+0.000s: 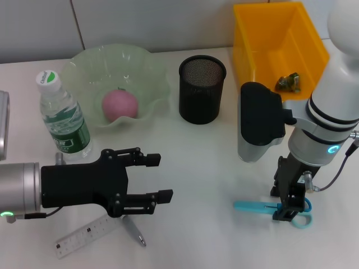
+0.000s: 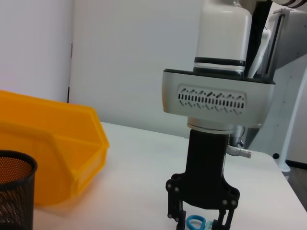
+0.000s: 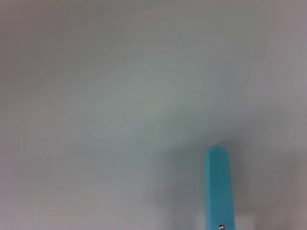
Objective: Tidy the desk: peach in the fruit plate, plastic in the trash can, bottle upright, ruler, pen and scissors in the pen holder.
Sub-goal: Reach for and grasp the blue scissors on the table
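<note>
On the white desk (image 1: 202, 162) in front of you, the biggest item is the orange bin (image 1: 277, 47) at the far right, with crumpled plastic (image 1: 288, 82) lying inside it; to its left stands the black mesh pen holder (image 1: 202, 88), and further left the green fruit plate (image 1: 115, 84) with the pink peach (image 1: 119, 104) resting in it; just beside that plate's left edge you have the water bottle (image 1: 63, 117) standing upright; your left gripper (image 1: 157, 178) hangs low at the near left, its 2 fingers spread apart and holding nothing, with the clear ruler (image 1: 87, 234) and the pen (image 1: 134, 231) lying on the desk just below it; your right gripper (image 1: 289, 210) points straight down at the near right, its fingers set on either side of the blue scissors (image 1: 255, 207) near the handle loops, but they have not yet clenched on them; the scissors lie flat, blades pointing left.
</note>
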Tool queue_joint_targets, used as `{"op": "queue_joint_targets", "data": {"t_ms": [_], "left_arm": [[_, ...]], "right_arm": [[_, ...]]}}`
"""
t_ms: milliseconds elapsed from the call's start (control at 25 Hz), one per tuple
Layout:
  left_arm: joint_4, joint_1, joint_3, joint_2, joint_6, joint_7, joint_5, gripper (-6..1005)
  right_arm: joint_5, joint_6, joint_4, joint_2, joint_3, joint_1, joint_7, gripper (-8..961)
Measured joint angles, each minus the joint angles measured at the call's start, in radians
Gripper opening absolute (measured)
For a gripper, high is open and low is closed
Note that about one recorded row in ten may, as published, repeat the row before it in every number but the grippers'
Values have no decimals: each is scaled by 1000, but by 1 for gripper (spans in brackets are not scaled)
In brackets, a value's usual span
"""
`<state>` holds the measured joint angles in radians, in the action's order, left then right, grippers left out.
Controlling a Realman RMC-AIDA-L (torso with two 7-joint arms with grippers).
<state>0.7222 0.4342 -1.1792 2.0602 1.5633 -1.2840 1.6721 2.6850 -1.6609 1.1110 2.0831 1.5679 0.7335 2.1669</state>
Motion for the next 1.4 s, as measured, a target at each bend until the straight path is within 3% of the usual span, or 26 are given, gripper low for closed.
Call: {"op": "queue_joint_targets", "data": {"t_ms": [1400], "left_arm": [[2,3,11,0,-5,0,-3,769]], "right_arm": [[-7,6,14,3,66,-5,21,478]]}}
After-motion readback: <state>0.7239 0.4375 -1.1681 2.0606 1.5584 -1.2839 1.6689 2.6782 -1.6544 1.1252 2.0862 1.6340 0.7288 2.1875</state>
